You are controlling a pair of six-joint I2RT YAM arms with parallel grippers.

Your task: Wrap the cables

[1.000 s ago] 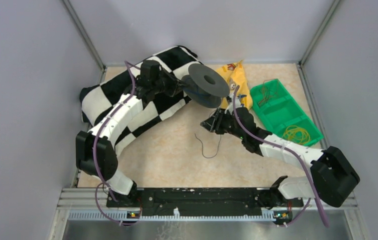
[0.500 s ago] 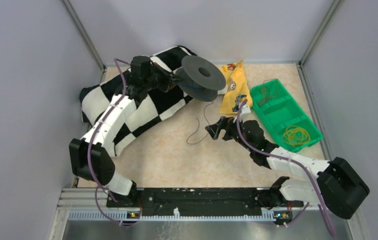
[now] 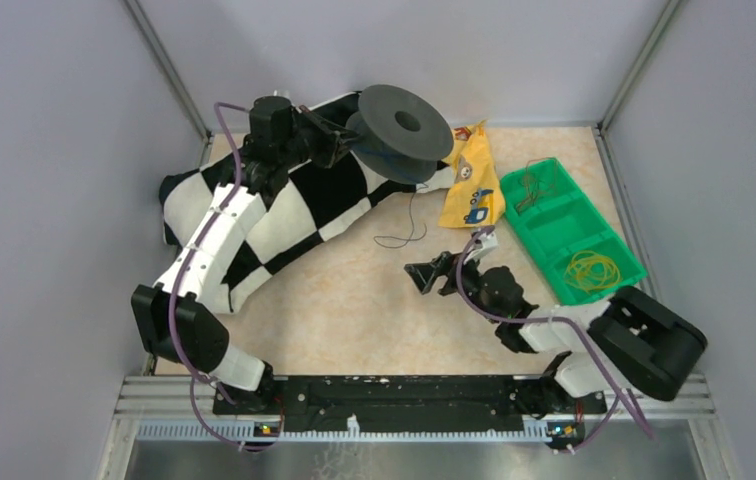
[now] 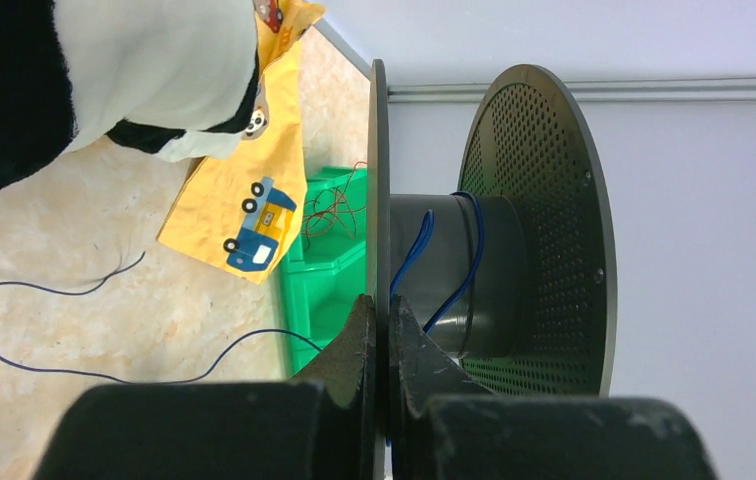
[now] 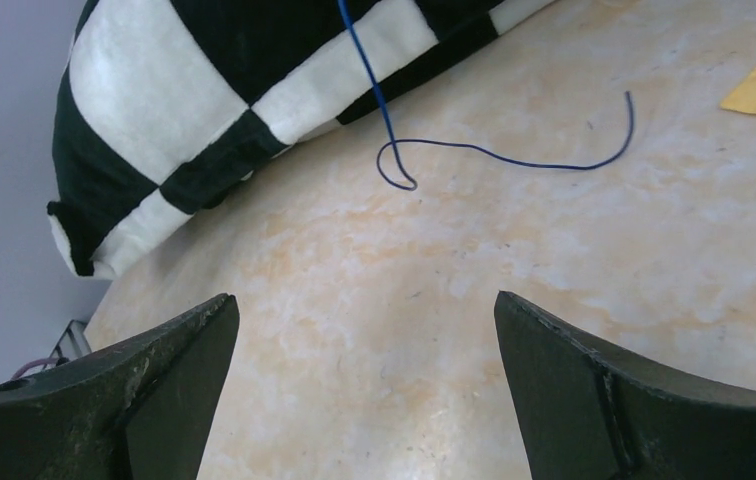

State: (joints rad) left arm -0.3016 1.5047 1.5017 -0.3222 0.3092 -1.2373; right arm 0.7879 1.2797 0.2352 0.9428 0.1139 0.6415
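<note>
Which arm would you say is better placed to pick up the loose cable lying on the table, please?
Right: the right tool, open, hovers near the cable, while the left tool is shut on the spool.

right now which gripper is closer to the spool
Left. The left gripper is shut on a flange of the spool; the right gripper hangs open low over the table, well apart from it.
</note>
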